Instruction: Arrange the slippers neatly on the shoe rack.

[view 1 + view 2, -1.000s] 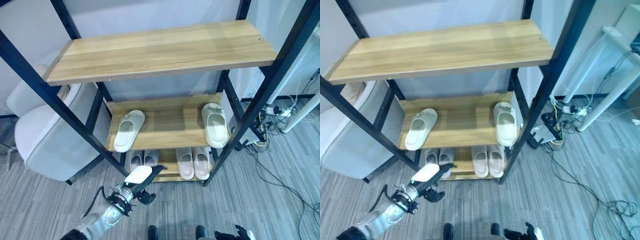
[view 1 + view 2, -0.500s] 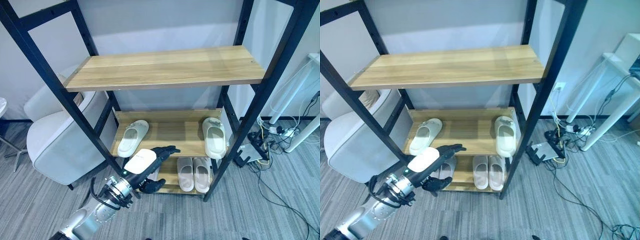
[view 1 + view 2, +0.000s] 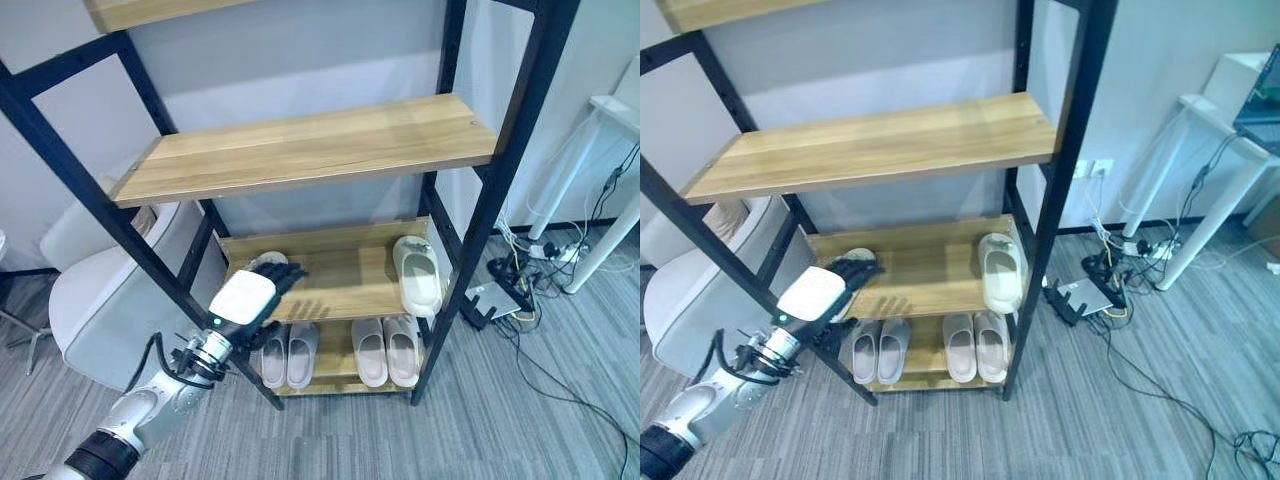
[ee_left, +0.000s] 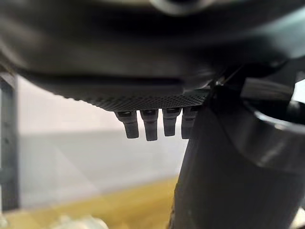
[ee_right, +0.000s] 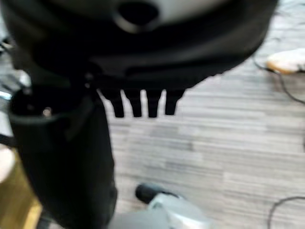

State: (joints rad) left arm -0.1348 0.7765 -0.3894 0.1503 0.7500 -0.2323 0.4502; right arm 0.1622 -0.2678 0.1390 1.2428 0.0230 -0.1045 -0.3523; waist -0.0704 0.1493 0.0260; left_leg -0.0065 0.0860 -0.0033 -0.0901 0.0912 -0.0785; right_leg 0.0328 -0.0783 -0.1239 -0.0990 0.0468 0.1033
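Two loose slippers sit on the middle shelf [image 3: 350, 275] of the shoe rack [image 3: 500, 180], well apart: left slipper [image 3: 262, 264] angled near the left post, right slipper [image 3: 416, 275] at the far right edge, toe pointing in. They are unpaired and askew, so this shelf looks like the job. Left hand [image 3: 262, 293] reaches in over the left slipper, fingers [image 3: 288, 272] extended and spread, not clamped on anything; likely lining up to grab or nudge it toward its mate. Right hand [image 5: 138, 62] hangs low over the floor, fingers relaxed, idle. Bottom shelf [image 3: 335, 372] holds two tidy pairs [image 3: 288, 355] [image 3: 388, 350] side by side. Upper shelf [image 3: 300, 145] bare. Grey armchair [image 3: 100, 290] beside rack.
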